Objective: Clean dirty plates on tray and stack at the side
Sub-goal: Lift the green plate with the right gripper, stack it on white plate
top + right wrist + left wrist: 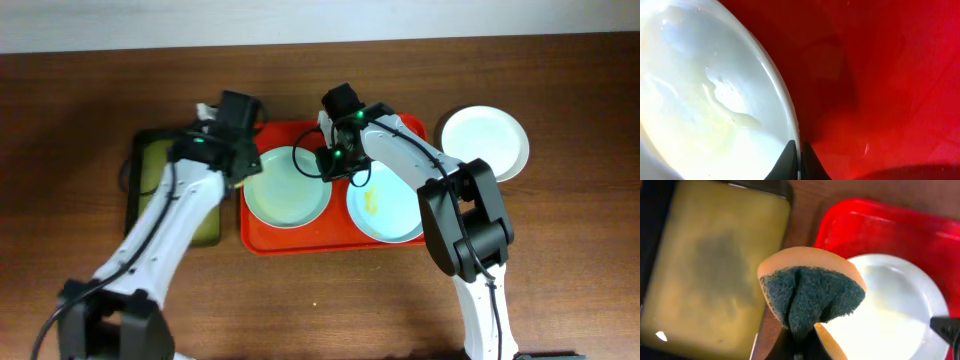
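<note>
Gripping the mint green plate (285, 192) by its rim, with a sponge held alongside.
Right gripper (800, 159) has its fingers pressed together on the rim nearest the pale blue plate (398, 218); left gripper (799, 342) pinches a folded orange sponge (810, 292), dark scouring face showing, over the plate's far edge by the black tray (715, 270); contact cannot be told; both plates lie side by side in the red tray (400, 128), the blue one bearing a yellow smear (372, 203); the white plate (485, 142) sits on the table (560, 280) beside the tray.
</note>
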### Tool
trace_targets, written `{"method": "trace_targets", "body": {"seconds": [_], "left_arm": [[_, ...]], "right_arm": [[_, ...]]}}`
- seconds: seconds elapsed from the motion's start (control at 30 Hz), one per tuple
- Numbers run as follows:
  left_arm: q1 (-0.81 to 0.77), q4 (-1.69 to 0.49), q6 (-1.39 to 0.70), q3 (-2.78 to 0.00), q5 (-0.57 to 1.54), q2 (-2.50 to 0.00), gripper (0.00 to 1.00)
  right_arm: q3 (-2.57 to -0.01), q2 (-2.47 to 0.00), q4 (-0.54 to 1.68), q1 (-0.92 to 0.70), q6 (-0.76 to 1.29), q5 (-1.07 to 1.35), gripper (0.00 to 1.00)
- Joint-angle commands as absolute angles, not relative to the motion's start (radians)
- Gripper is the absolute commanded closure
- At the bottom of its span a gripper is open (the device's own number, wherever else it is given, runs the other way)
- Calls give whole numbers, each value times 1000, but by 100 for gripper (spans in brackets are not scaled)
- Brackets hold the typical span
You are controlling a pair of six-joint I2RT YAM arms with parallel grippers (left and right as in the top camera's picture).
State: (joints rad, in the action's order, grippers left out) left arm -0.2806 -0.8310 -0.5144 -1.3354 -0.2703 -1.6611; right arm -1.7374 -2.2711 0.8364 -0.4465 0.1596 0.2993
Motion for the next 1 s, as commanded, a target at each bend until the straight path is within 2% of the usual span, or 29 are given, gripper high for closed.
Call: {"method": "trace_targets", "body": {"seconds": [0.0, 0.13, 0.27, 0.43, 0.53, 0.73, 0.83, 0.97], "left_arm": [[-146, -872, -527, -1353, -176, -1616, 100], [-17, -937, -526, -1333, -210, -1617, 100], [65, -940, -526, -1309, -203, -1617, 100], [78, -941, -526, -1309, -203, -1618, 100], [78, -946, -525, -1309, -206, -1617, 100], [78, -950, -526, -1309, -206, -1617, 100], [78, -952, -526, -1309, -206, -1617, 100], [78, -957, -526, -1309, -205, -1617, 100]], "right_arm": [[-1768, -2163, 878, -440, 120, 181, 96], [-1772, -2014, 921, -484, 118, -75, 96], [-1772, -1892, 927, -615, 20, -495, 96], [-1772, -1860, 851, -808, -303, -1019, 96], [-1772, -1860, 759, -892, -523, -1203, 96], [-1772, -1860, 526, -985, -996, -1338, 96], [-1772, -1860, 431, -1010, -1083, -1390, 96], [-1771, -1860, 426, -1021, -1066, -1407, 96]]}}
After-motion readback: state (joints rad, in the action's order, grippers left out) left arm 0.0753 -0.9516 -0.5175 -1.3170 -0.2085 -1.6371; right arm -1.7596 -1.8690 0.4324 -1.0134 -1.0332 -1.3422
